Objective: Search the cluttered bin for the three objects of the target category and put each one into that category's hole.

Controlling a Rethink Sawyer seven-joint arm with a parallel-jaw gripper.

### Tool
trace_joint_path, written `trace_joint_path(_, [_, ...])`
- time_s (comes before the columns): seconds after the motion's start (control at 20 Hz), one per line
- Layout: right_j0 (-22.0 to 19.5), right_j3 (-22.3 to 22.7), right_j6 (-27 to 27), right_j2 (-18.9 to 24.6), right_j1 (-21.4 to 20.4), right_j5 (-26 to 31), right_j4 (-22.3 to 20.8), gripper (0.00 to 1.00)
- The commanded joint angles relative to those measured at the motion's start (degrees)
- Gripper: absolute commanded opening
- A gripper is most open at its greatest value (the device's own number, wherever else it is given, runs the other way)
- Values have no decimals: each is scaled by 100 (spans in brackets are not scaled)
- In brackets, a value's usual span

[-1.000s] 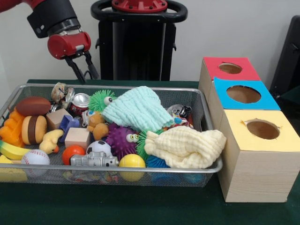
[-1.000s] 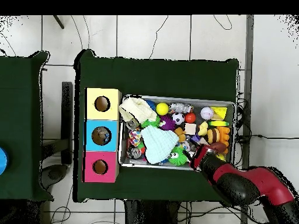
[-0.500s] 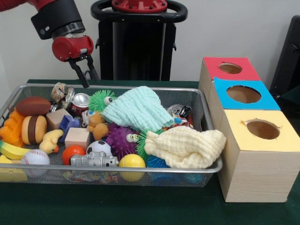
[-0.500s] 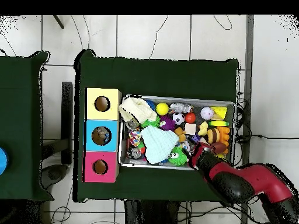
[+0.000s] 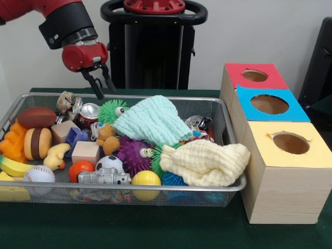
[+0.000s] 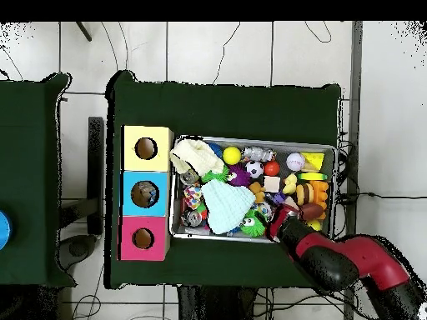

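The wire mesh bin (image 5: 228, 116) is packed with clutter. A crushed red can (image 5: 89, 111) and another crushed can (image 5: 67, 101) lie at its back left, a third can (image 5: 198, 123) at the back right. My gripper (image 5: 106, 92) hangs open and empty over the bin's back rim, just above a green spiky toy (image 5: 111, 110) and right of the red can. In the overhead view the gripper (image 6: 283, 219) sits over the bin's lower edge. Three boxes stand beside the bin, with holes in a red top (image 5: 254, 75), a blue top (image 5: 269, 104) and a yellow top (image 5: 291, 143).
A mint cloth (image 5: 153, 120) and a cream cloth (image 5: 205, 162) cover the bin's middle and right. A purple spiky toy (image 5: 134, 154), wooden block (image 5: 85, 152), baseball (image 5: 39, 174), yellow ball (image 5: 146, 179), toy burger (image 5: 37, 142) and banana (image 5: 13, 167) fill the left and front.
My gripper has shifted right along the bin's back rim, from above the far-left cans toward the green spiky toy. Nothing in the bin has moved.
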Motion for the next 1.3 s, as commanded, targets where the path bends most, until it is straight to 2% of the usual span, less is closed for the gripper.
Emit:
trace_joint_path(0.05, [89, -762, -676, -529, 728, -151, -199, 100])
trace_joint_path(0.15, [-2, -779, -835, -531, 926, -78, -126, 100])
trace_joint_path(0.3, [-132, -865, -1075, -551, 1241, -185, -240, 100])
trace_joint_path(0.4, [-166, -899, -1179, -560, 1282, -166, -297, 100])
trace_joint_path(0.6, [-40, -922, -1103, -599, 954, -364, -756, 100])
trace_joint_path(1.0, [-34, -935, -1238, -529, 842, -497, -1044, 100])
trace_joint_path(1.15, [57, -939, -1125, -583, 660, -573, -1215, 100])
trace_joint_path(1.3, [408, -983, -597, -864, 184, -663, -1651, 100])
